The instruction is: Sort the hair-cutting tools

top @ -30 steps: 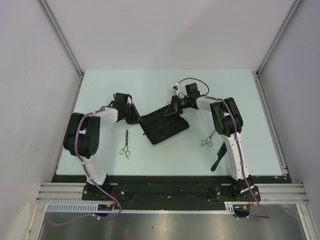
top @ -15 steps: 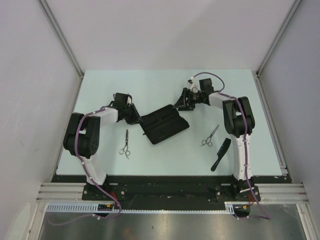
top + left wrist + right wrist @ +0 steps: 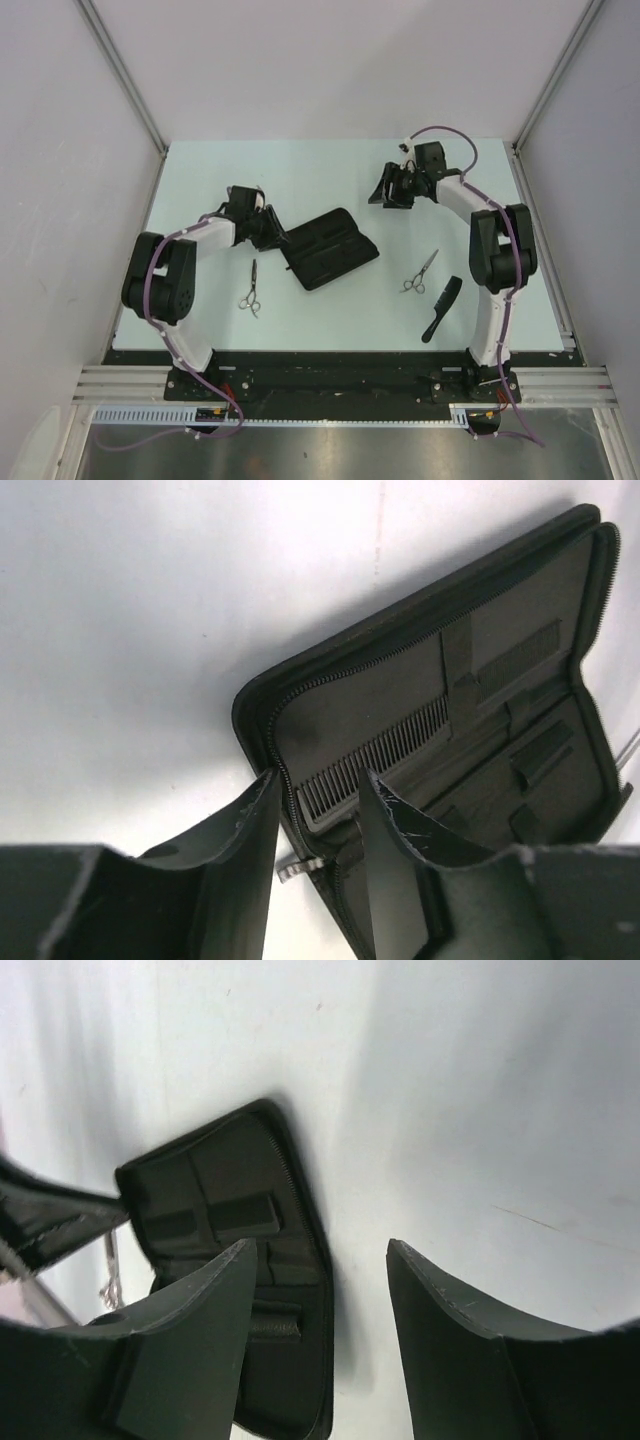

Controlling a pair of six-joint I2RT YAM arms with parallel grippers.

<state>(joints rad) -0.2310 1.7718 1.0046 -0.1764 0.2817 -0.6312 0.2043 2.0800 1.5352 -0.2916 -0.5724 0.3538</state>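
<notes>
Right-hand scissors (image 3: 421, 272) flat on table (image 3: 200, 180), near-side of right end effector (image 3: 388, 195) (wide, empty), axis from near-left rings to far-right tips; left-hand scissors (image 3: 250, 287) just near of left end effector (image 3: 275, 236) (narrowly parted astride case (image 3: 330, 248) edge), tips pointing far.

I pull my right gripper (image 3: 320, 1250) away from the flat black fabric case (image 3: 335, 245), jaws now wide apart and empty. My left gripper (image 3: 318, 785) loosens at its corner.
</notes>
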